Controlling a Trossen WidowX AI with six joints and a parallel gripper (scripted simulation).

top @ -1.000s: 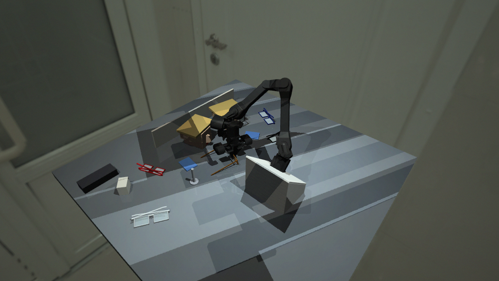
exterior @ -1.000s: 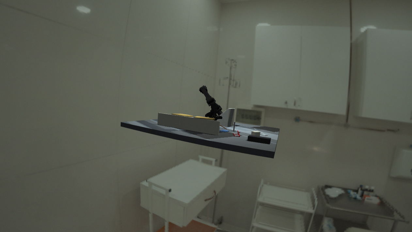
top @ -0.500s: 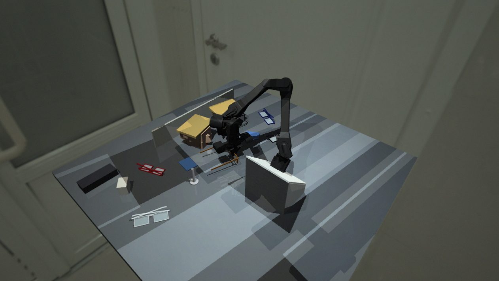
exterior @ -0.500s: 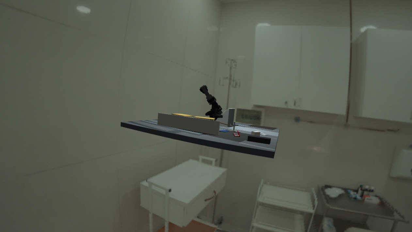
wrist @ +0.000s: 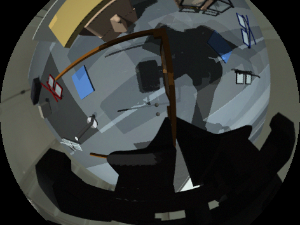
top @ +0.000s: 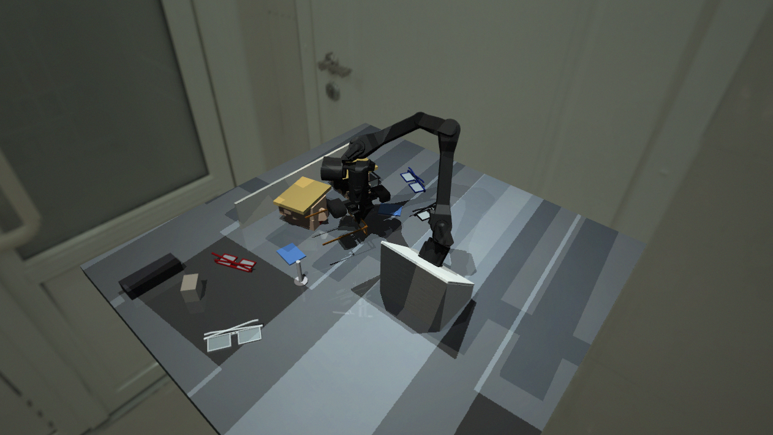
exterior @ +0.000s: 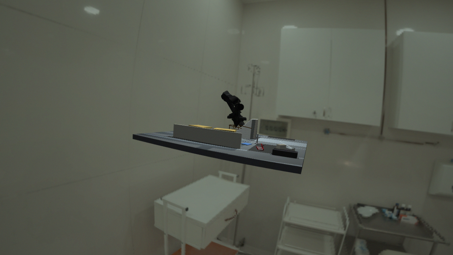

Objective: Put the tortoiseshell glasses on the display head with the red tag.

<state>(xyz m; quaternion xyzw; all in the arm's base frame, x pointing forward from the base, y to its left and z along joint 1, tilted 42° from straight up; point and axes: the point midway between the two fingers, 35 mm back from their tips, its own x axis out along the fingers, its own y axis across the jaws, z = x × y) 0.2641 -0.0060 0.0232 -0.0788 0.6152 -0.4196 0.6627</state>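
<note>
My gripper (top: 362,215) (wrist: 170,119) is shut on the front frame of the tortoiseshell glasses (top: 344,236) (wrist: 171,95) and holds them above the table. Both temples are unfolded and extend toward the heads' side of the wrist view's left half; the fingers hide part of the near temple. One display head (top: 301,195) (exterior: 224,129) (wrist: 112,21), with a flat yellow top, stands close to the glasses and touches neither them nor the gripper as far as I can see. The other head (exterior: 200,126) is partly behind the arm and has dark-framed glasses at its face. No red tag shows clearly.
A pale wall panel (exterior: 205,135) stands behind the heads. A grey-white block (top: 413,289) stands by the arm's base. Blue squares (top: 291,253) (wrist: 83,82), a small post (top: 299,272), red glasses (top: 235,263), white glasses (top: 234,337), blue glasses (top: 413,180) and a black case (top: 152,276) lie around.
</note>
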